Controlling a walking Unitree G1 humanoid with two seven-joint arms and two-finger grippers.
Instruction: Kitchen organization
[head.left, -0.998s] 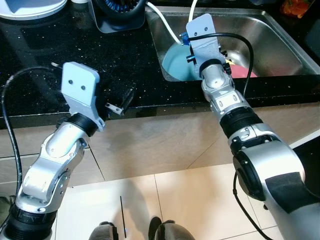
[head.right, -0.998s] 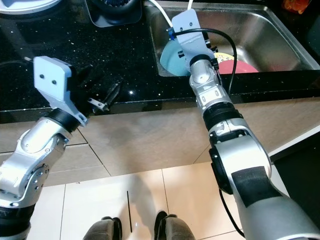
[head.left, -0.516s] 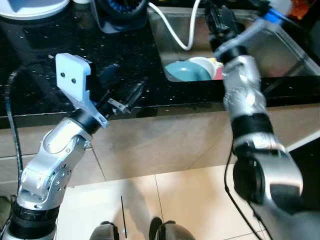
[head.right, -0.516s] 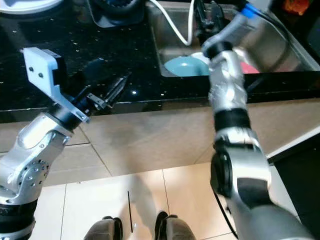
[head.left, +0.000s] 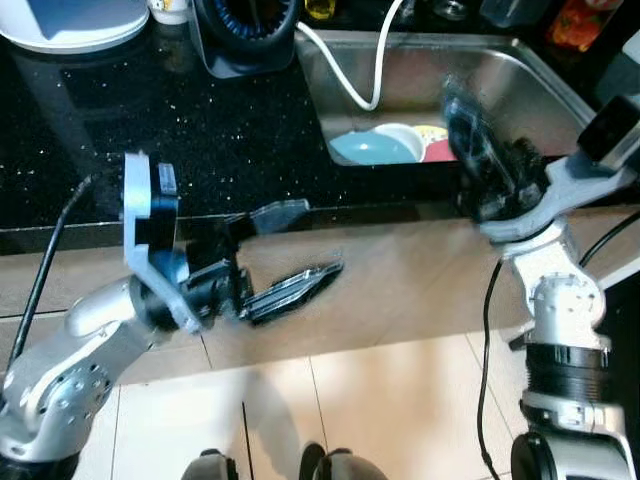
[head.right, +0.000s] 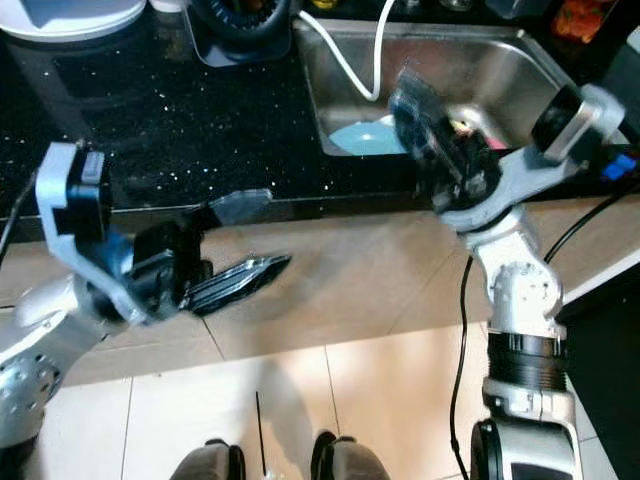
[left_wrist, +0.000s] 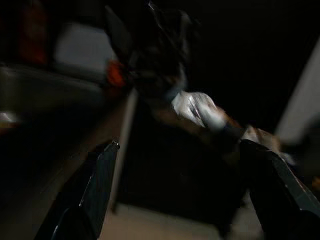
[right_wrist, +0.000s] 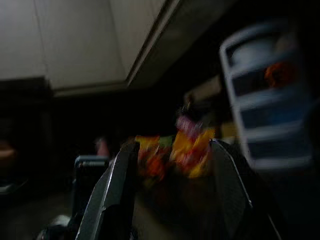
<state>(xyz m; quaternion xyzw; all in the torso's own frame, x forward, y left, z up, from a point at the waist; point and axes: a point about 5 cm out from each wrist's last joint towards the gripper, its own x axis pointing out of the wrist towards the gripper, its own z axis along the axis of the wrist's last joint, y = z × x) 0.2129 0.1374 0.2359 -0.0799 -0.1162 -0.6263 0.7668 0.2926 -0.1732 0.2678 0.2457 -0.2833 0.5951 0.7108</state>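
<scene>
- My right arm (head.left: 560, 300) is the big change: a second ago it reached down into the sink (head.left: 540, 75), and now it is out and swung to my right, elbow bent over the floor.
- My right jaws (head.left: 478, 150) are blurred with motion just at the counter (head.left: 150, 120) edge in front of the sink; in the wrist view the two fingers (right_wrist: 112, 195) stand apart with nothing between them, so I come away empty.
- My left arm (head.left: 90, 350) has risen a little and now hangs above the counter's height, in front of the cabinet face (head.left: 400, 290).
- My left jaws (head.left: 290, 250) are spread wide and hold nothing.
- The dishes, my likely work here, sit in the sink: a blue plate (head.left: 372, 148), a white bowl (head.left: 402, 137) and a pink dish (head.left: 438, 150), close together.
- A white hose (head.left: 345, 70) trails into the sink above them.
- I judge this a reset: both arms are clear and empty, nothing is organized yet, and the next reach must go back into the sink.
</scene>
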